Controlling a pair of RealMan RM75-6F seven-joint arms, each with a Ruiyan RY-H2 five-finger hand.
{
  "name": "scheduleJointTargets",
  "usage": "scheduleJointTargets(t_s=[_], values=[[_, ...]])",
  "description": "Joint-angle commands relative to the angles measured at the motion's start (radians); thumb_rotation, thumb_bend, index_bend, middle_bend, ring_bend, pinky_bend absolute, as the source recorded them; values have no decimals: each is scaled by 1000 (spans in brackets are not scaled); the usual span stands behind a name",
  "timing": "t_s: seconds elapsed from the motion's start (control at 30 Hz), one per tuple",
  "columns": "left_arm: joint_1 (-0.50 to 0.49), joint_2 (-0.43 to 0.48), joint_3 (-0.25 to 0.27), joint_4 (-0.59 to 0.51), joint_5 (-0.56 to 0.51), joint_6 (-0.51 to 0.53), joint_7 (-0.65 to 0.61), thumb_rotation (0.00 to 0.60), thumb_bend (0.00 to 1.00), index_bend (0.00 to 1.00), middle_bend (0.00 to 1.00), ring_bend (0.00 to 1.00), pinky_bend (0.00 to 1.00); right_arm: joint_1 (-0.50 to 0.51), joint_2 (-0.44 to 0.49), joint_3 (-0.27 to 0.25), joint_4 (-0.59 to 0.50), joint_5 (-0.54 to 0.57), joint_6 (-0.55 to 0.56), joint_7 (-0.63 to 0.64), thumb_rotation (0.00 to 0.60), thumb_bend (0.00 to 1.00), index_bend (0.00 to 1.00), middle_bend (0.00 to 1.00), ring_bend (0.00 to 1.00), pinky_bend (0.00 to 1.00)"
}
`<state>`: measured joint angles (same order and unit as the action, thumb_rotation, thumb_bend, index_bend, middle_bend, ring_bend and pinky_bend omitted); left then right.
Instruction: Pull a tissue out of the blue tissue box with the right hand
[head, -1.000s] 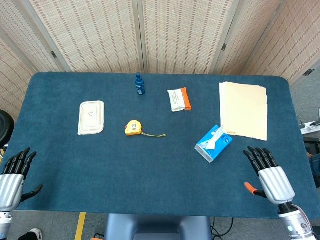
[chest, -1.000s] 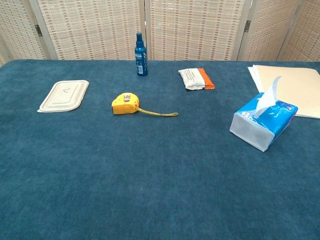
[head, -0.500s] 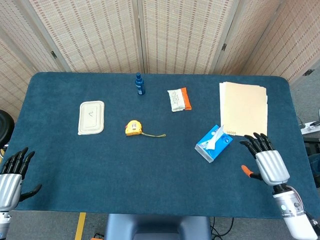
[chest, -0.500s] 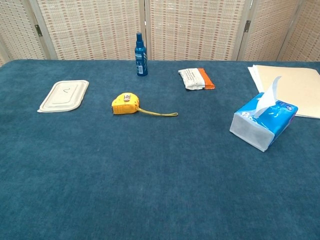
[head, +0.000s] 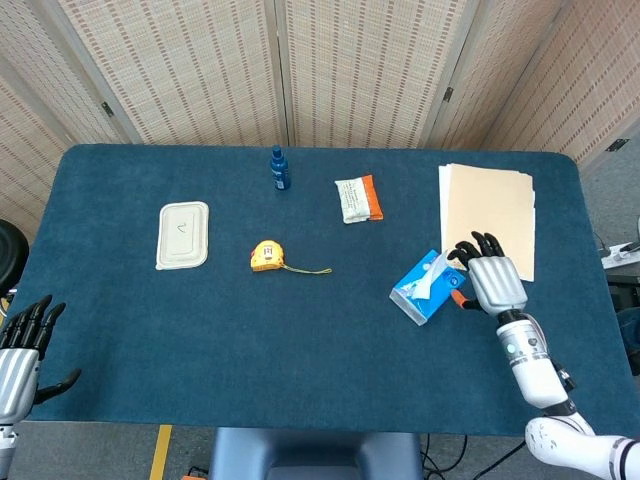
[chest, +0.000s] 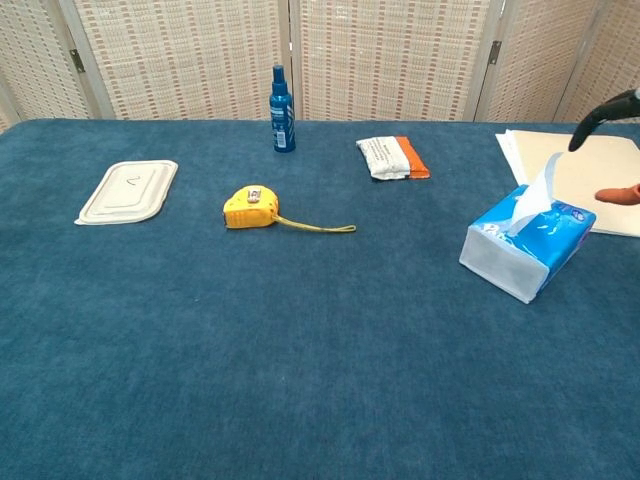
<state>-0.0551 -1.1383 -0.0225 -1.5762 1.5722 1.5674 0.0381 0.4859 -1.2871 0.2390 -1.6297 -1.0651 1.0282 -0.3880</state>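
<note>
Your right hand (head: 492, 281) has advanced, fingers spread and empty, just beside the blue rectangular tissue box (head: 427, 288), so pinch its protruding white tissue (chest: 532, 200) next.

A matt, dark blue, felt-like cloth (head: 300, 340) covers the table. At 3 o'clock, the blue tissue box (head: 428, 288) looks like glossy plastic film, with thin, soft white tissue paper (chest: 535, 192) rising from it. Beside it, the right hand (head: 490, 280) has a smooth silvery metal-look back and black plastic fingers (head: 478, 243). At 9 o'clock lies a matt white plastic lid (head: 182, 235).
</note>
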Motion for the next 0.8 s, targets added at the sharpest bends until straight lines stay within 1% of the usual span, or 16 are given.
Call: scheduleJointTargets(t_s=[0.03, 0.3, 0.47, 0.5, 0.63, 0.8], values=[[0, 1, 1, 1, 2, 0, -2, 600, 236, 0, 0, 0, 143, 36, -35, 11, 22, 48, -18, -44, 600, 218, 321, 193, 0, 0], [0, 4, 3, 0, 6, 0, -10, 600, 235, 0, 0, 0, 144, 94, -76, 6, 38, 127, -38, -106, 600, 218, 325, 208, 0, 0], [0, 6, 3, 1, 5, -1, -15, 600, 236, 0, 0, 0, 144, 117, -89, -5, 50, 169, -38, -135, 600, 223, 386, 246, 0, 0], [0, 6, 3, 1, 6, -1, -16, 600, 235, 0, 0, 0, 144, 120, -90, -7, 50, 174, -39, -134, 600, 239, 403, 258, 0, 0], [0, 5, 3, 2, 5, -3, -16, 600, 236, 0, 0, 0, 144, 124, -91, -20, 54, 172, -36, -126, 600, 370, 483, 318, 0, 0], [0, 5, 3, 1, 7, -1, -15, 600, 236, 0, 0, 0, 144, 122, -92, -34, 63, 157, -26, -108, 600, 455, 600, 407, 1, 0]])
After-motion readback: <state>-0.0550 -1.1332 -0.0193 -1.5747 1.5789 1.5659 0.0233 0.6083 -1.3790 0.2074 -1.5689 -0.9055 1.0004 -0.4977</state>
